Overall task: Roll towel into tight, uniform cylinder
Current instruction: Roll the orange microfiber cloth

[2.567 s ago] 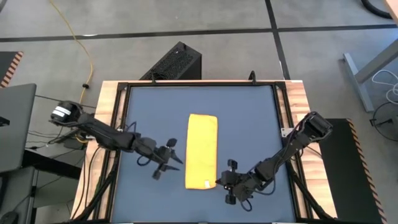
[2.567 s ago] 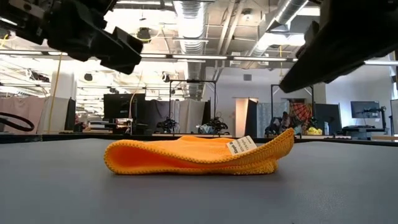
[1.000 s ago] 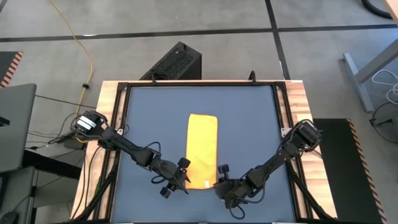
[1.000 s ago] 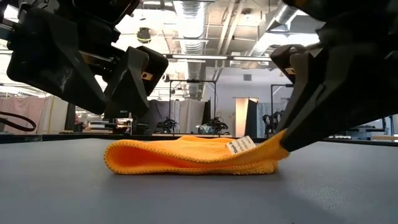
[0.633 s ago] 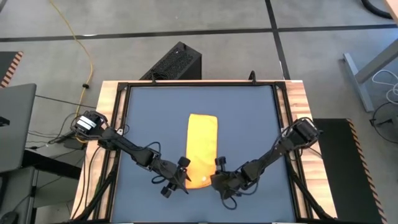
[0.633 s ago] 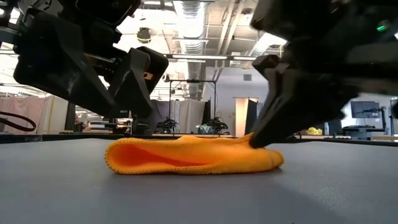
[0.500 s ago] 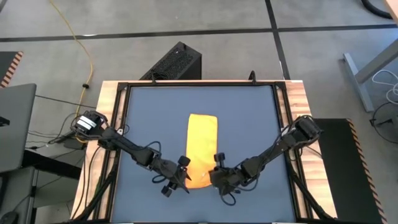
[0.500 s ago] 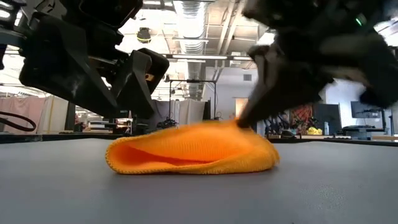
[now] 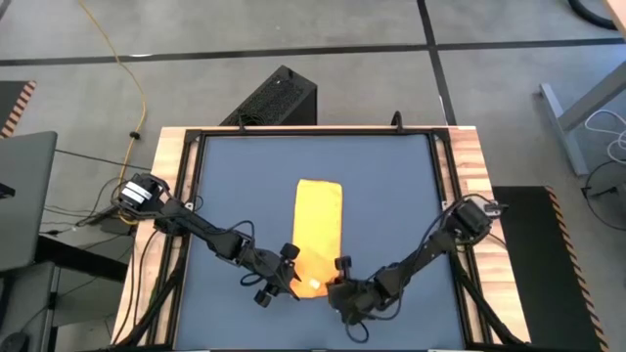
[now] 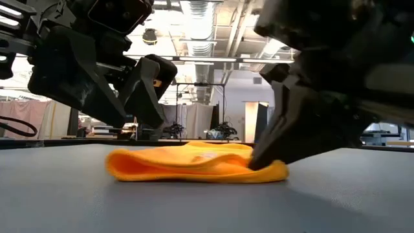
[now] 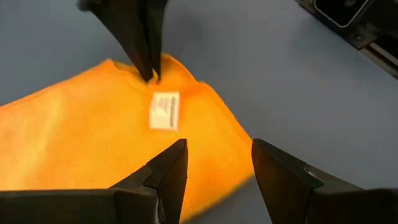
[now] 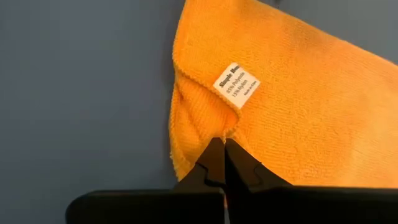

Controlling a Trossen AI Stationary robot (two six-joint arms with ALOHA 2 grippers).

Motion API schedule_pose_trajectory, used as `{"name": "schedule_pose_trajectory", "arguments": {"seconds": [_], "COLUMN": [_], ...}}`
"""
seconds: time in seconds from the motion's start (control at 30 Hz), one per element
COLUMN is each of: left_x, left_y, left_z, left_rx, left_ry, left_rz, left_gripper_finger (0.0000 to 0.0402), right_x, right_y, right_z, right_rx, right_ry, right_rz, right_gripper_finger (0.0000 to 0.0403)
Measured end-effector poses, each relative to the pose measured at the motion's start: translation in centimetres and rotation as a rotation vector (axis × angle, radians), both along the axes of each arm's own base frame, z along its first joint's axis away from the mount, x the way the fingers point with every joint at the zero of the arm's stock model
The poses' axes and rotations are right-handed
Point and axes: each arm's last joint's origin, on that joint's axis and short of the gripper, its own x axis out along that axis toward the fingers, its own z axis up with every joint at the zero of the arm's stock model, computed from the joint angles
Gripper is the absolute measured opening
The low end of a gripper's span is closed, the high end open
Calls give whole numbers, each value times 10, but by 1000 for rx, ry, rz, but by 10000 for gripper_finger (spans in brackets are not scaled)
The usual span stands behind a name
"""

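The yellow towel (image 9: 318, 220) lies as a narrow folded strip on the middle of the dark blue table, running from far to near. Its near right corner is turned over onto the strip, and its white tag (image 12: 236, 84) faces up. My right gripper (image 12: 222, 149) is at that near end, shut on the cloth just beside the tag. My left gripper (image 11: 214, 158) hovers open over the near left corner (image 11: 230, 155) and touches nothing. In the low view the towel (image 10: 187, 165) lies flat between both grippers. My right gripper pinches the turned-over edge at the towel's near end (image 12: 225, 132), close to the tag, between its two shut fingertips. The fingers slant down from the table's near right side. The cloth puckers at the tips, and the pinched part rests on the towel's lower layers.
A black box (image 9: 274, 98) stands on the floor beyond the table's far edge. A wooden frame (image 9: 168, 196) borders the blue tabletop (image 9: 391, 176). Bare table lies on the far side and to both sides of the towel.
My right gripper has shut on the towel's near right corner with the tag. It lifted the corner, carried it toward the table's left over the strip and came down again. That corner now lies folded onto the towel with the tag facing up; the far part stayed where it was.
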Motion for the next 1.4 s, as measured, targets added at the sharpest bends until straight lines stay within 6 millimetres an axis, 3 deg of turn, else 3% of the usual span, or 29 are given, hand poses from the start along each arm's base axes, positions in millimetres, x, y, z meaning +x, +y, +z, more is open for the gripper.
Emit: {"name": "schedule_pose_trajectory", "arguments": {"seconds": [0.13,0.4,0.63,0.77,1.07,1.4], "left_x": [0,0,4,8,8,7], "left_y": [0,0,-3,-5,-5,-5], "left_z": [0,0,-32,-41,-42,-43], "left_rx": [1,-1,-40,-53,-54,-47], "left_ry": [2,2,86,110,114,122], "left_rz": [-5,-6,-9,-1,-10,-13], "left_gripper_finger": [169,169,169,169,169,169], "right_x": [3,3,1,-1,-3,-8], "right_y": [14,25,33,34,34,37], "right_z": [-7,12,20,19,17,16], "right_rx": [4,-8,8,58,136,155], "right_ry": [-3,48,55,79,140,173], "right_rz": [-22,-31,-26,-43,-50,-48], "right_gripper_finger": [13,14,14,19,57,62]}}
